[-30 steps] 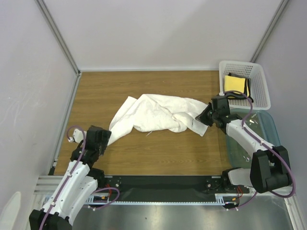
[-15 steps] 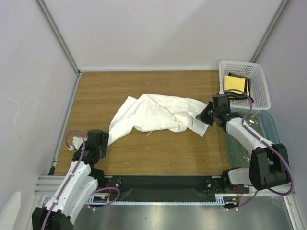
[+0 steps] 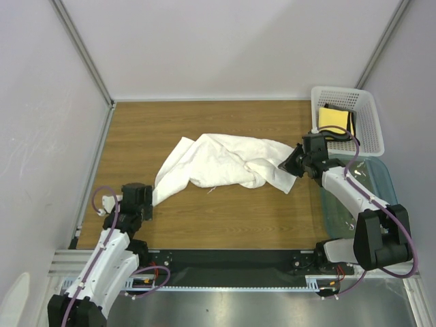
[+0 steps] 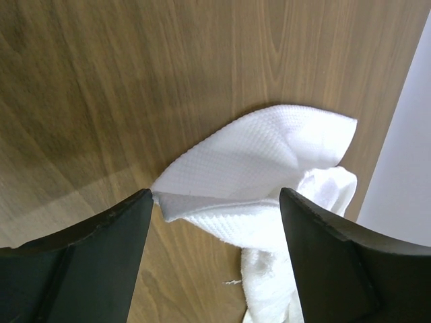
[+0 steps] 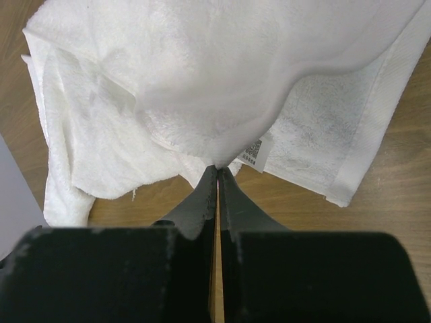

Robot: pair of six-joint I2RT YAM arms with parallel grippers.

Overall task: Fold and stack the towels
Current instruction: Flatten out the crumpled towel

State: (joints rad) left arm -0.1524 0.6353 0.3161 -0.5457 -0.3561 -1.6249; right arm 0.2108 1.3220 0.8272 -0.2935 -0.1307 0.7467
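1. Lower left: the left gripper [image 3: 139,200] has its jaws wide apart and clamps nothing; a corner of the large crumpled white cloth towel [image 3: 218,162] lies between them.
2. Centre: this towel rests on the brown wooden table [image 3: 225,218].
3. Right of centre: the right gripper [image 3: 291,165] is closed, pinching the towel's right edge.
4. Upper right: the small yellow cloth towel [image 3: 332,119] lies in the white perforated plastic basket [image 3: 371,129].

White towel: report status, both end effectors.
Left end effector open at near-left corner of white towel, no grip. Right end effector shut on its right end. Towel crumpled, unfolded. Nothing in the way.
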